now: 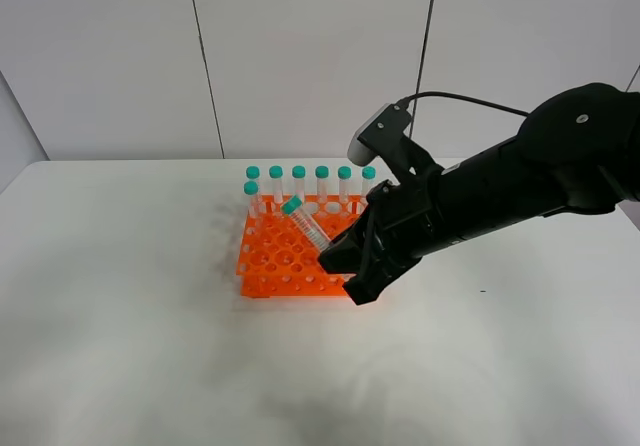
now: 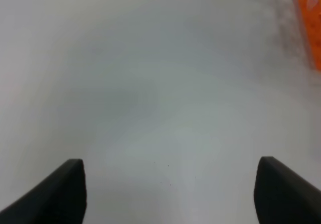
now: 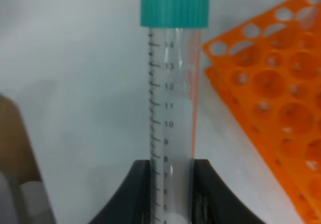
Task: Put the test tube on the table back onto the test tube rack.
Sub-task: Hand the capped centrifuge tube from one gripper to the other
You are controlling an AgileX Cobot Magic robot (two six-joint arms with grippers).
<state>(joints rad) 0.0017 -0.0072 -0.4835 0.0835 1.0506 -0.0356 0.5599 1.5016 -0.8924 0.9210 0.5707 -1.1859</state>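
The large flat white table (image 1: 120,346) stands before a pale panelled wall (image 1: 300,56). The right gripper (image 1: 338,258) covers one corner of the bright orange plastic test tube rack (image 1: 272,258). Its jaws pinch the slim clear test tube with a teal screw cap (image 3: 173,98). The pointed end is hidden between them, and the capped end rises tilted out of the jaws, above the rack's holes. Beyond the cap, seven similar tubes (image 1: 321,181) stand upright in the rack. The left gripper (image 2: 170,184) has its jaws spread wide, with only bare table between them. An orange edge shows blurred far ahead of them.
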